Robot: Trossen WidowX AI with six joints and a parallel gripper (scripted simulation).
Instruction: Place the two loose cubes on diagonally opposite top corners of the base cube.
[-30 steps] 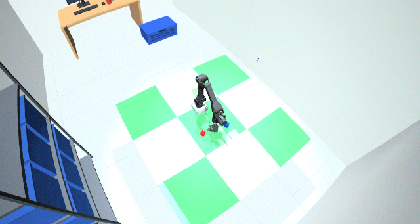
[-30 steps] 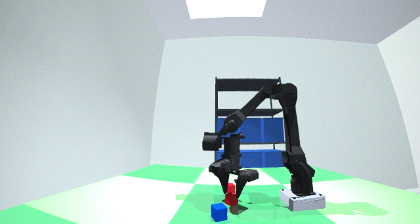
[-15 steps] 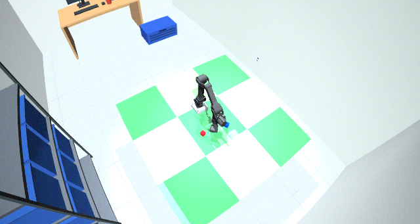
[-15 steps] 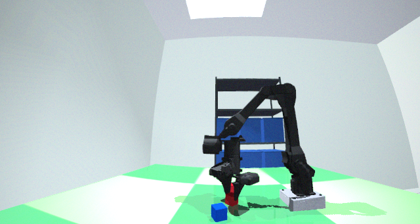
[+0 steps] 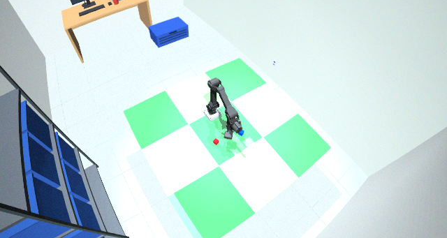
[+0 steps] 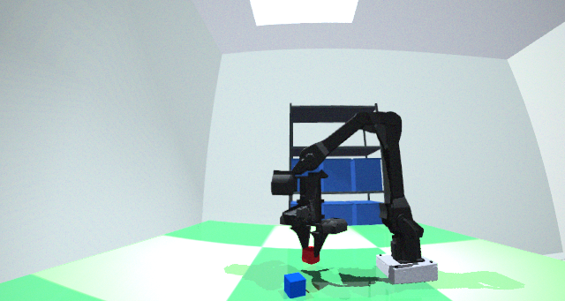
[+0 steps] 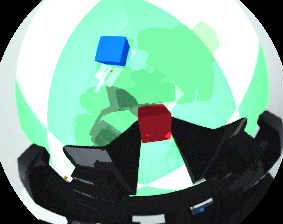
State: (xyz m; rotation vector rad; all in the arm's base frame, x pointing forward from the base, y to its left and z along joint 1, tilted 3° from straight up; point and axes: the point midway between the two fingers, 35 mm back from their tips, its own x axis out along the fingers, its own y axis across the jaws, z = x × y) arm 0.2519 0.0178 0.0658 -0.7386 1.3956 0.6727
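My gripper points straight down, low over the middle green floor tile, and is shut on a small red cube. The gripper hides this cube in the top view. I cannot tell whether the cube touches the floor. A second red cube sits on the floor a short way to one side of the gripper; it shows in the top view. A blue cube sits on the floor on the opposite side of the gripper, apart from it.
The arm's white base plate stands close by on the same tile. A dark shelf rack with blue bins stands at the wall. A wooden desk and a blue crate are far off.
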